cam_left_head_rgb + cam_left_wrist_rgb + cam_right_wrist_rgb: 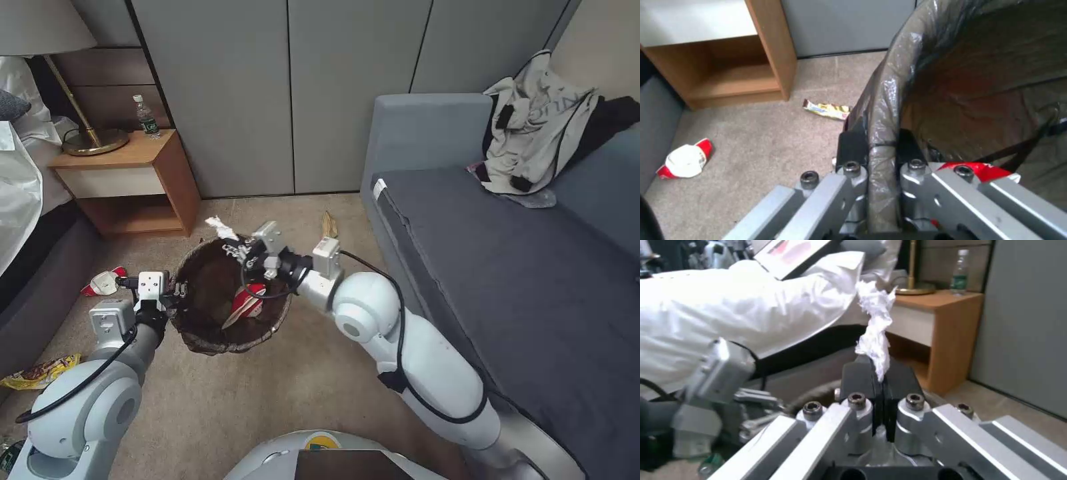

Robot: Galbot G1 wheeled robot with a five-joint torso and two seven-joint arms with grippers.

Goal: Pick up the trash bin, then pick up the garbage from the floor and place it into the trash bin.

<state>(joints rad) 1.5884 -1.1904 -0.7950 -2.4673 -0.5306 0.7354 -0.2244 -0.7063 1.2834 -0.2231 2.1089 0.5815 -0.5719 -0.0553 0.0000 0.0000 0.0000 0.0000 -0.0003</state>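
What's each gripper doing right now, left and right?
Left gripper: closed on the trash bin rim.
Right gripper: closed on a white paper scrap, above the bin.

The beige carpeted floor (200, 400) carries a crumpled red-and-white carton (103, 283) near the wooden bedside table (127, 180). A yellow snack wrapper (40, 373) lies by the dark bed base, a tan paper scrap (329, 225) beside the grey sofa (507, 267).
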